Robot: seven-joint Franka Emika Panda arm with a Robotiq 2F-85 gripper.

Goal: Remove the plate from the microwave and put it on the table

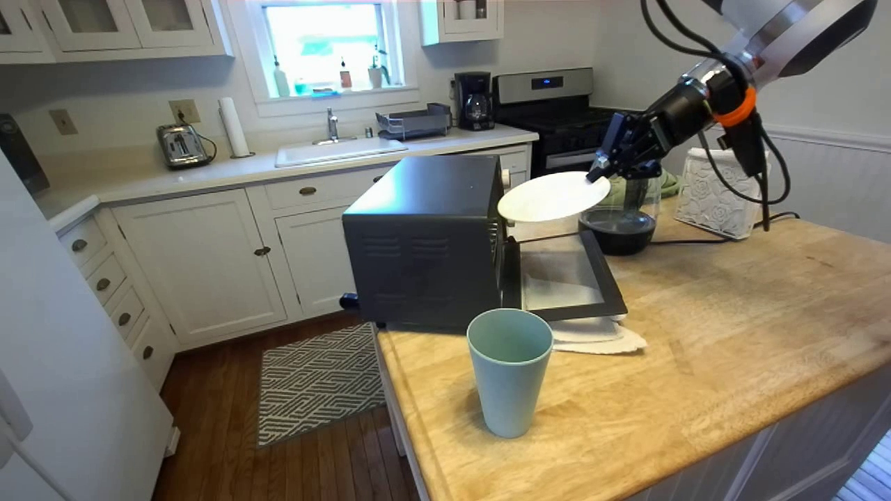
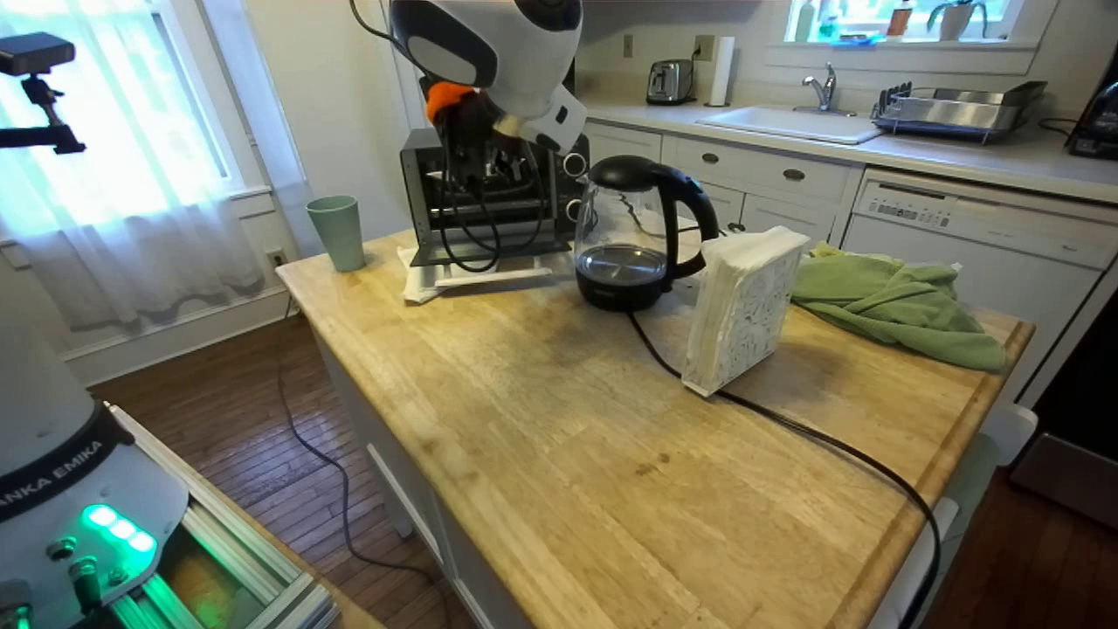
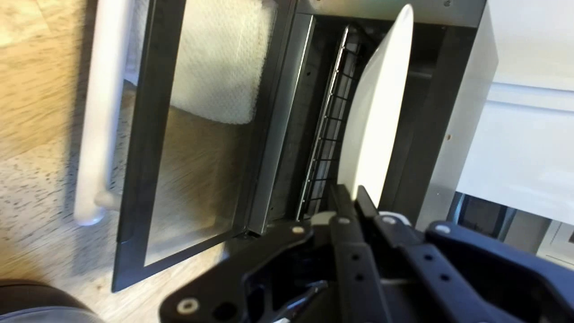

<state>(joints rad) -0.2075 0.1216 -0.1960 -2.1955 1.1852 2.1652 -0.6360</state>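
The white plate (image 1: 553, 197) is held in the air in front of the microwave (image 1: 424, 268), just above the lowered door (image 1: 612, 282). My gripper (image 1: 598, 170) is shut on the plate's near rim. In the wrist view the fingertips (image 3: 352, 193) pinch the plate (image 3: 381, 103), which shows edge-on before the microwave opening with its wire rack. The microwave (image 2: 419, 205) also shows in an exterior view, where the arm and cables hide the plate and the fingertips. The wooden table (image 1: 738, 334) also shows in an exterior view (image 2: 559, 419).
A glass kettle (image 1: 618, 233) stands beside the door, close under the gripper. A teal cup (image 1: 511, 379) stands near the table corner. A white napkin holder (image 2: 742, 319), a black cord (image 2: 838, 445) and a green towel (image 2: 900, 310) lie further along. A white cloth (image 1: 592, 337) is under the door.
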